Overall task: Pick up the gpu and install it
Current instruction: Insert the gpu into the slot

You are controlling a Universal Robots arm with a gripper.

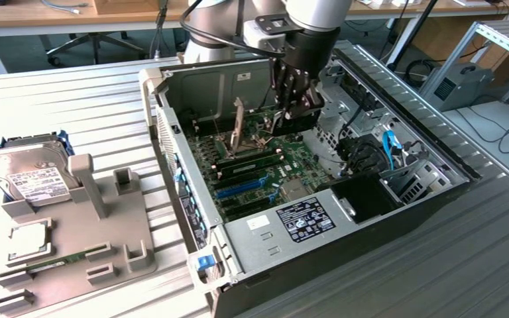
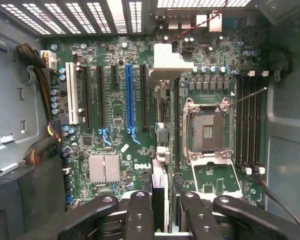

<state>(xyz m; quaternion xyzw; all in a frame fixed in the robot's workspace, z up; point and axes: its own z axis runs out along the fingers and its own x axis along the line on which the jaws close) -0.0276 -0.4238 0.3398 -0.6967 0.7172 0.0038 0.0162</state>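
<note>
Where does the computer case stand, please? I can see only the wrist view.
Observer: The open computer case lies on its side on a slatted metal table; the gripper, holding the gpu, reaches down into it.
Operator: Thank you. Is anything beside the case?
Observer: Yes, a grey holder sits at the exterior view's left of it, carrying a hard drive.
Operator: Anything else in it?
Observer: A green RAM stick lies in it, nearer the camera.
</note>
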